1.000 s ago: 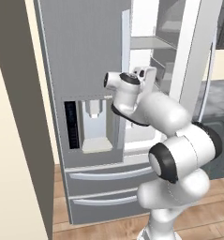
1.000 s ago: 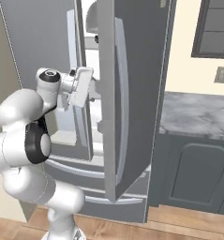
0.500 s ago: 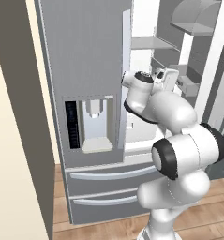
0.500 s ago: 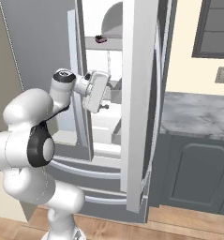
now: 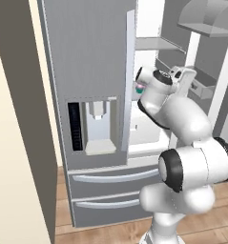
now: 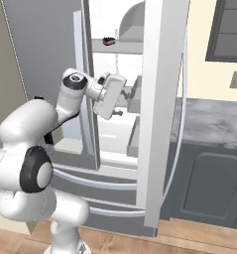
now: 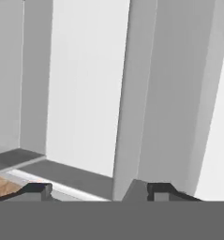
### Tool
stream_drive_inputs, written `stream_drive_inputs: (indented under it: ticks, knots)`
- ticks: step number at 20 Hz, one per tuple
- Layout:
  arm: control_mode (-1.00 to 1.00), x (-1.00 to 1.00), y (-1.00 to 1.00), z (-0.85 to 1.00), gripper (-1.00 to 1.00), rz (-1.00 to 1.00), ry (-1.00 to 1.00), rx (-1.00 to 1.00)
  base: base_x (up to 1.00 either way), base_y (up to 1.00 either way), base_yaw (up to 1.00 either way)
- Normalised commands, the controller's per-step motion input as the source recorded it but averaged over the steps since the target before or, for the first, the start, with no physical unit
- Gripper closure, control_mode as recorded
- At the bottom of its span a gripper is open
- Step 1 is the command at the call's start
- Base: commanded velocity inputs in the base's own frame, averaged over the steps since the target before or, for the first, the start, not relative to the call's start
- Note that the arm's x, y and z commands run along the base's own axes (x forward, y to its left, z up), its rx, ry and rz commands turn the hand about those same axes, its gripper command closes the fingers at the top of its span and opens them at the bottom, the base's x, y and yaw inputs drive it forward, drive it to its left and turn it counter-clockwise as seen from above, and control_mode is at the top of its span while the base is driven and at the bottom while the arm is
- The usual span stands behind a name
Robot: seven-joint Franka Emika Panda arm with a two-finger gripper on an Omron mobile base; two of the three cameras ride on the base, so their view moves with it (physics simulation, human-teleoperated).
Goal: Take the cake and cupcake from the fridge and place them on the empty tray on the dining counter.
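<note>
The grey steel fridge (image 5: 87, 57) has its left door shut and its right door (image 6: 162, 99) swung wide open. My gripper (image 6: 124, 96) reaches into the open right half at mid height. In the hand view its fingertips (image 7: 38, 189) stand apart, open, with nothing between them, facing white inner walls. The cupcake (image 5: 140, 87), pink over teal, peeks out just left of my wrist inside the fridge. A small dark pink thing (image 6: 108, 41) sits on the upper shelf, too small to tell whether it is the cake. The tray and the dining counter are out of view.
A water dispenser (image 5: 94, 126) is set in the shut left door, with two drawers (image 5: 110, 190) below it. Door bins (image 5: 203, 88) line the open door. A marbled counter (image 6: 209, 121) over dark cabinets stands right of the fridge. A tall panel (image 5: 15, 119) flanks the left side.
The right fridge door has swung from partly open to wide open. My hand has moved right, from the door's edge into the fridge opening.
</note>
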Motion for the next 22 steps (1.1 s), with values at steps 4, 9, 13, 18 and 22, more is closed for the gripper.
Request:
stream_drive_inputs:
  ticks: [4, 9, 13, 18, 22]
  knots:
    - [-1.0, -0.62, -0.07, 0.14, -1.0, 0.0, -0.25, 0.25, 0.0, 0.0, 0.0]
    - [-1.0, -0.59, 0.64, 0.19, -1.0, 0.0, -0.4, 0.29, 0.0, 0.0, 0.0]
    - [-1.0, -0.54, 0.92, -0.01, -1.0, 0.0, -0.37, 0.29, 0.0, 0.0, 0.0]
    - [-1.0, -0.23, 0.84, -0.13, -1.0, 0.09, -0.3, 0.3, 0.0, 0.0, 0.0]
    - [-1.0, -0.01, 0.52, -0.02, -1.0, 0.33, -0.19, 0.21, 0.0, 0.0, 0.0]
